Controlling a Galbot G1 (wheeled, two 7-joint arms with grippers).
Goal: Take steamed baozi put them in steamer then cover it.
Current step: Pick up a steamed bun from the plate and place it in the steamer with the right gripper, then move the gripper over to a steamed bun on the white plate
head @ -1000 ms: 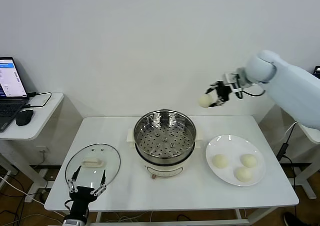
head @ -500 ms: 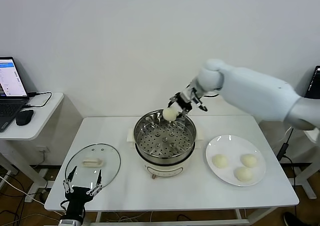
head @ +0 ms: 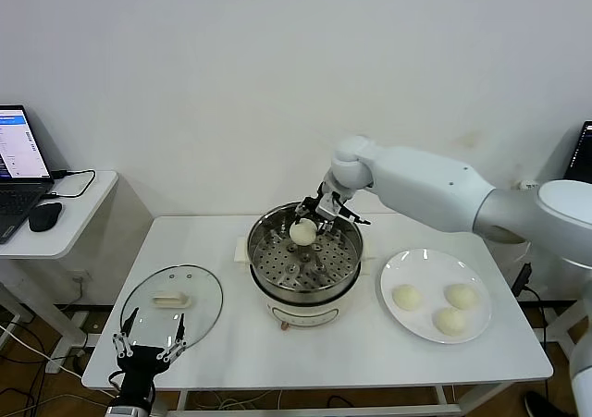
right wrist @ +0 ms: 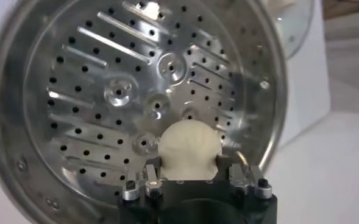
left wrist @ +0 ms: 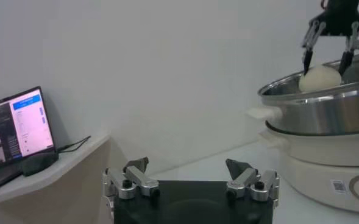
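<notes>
The left gripper (head: 148, 346) hangs by the white worktop's (head: 351, 352) near edge, fingers spread. A glass lid (head: 172, 300) and plate (head: 422, 325) flank the steamer (head: 305, 255); above it, the right gripper (head: 311, 225) pinches a baozi (head: 302, 233) before a white wall (head: 277, 66).

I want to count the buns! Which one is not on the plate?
The baozi held by the right gripper over the steamer. The other three lie on the white plate.
</notes>
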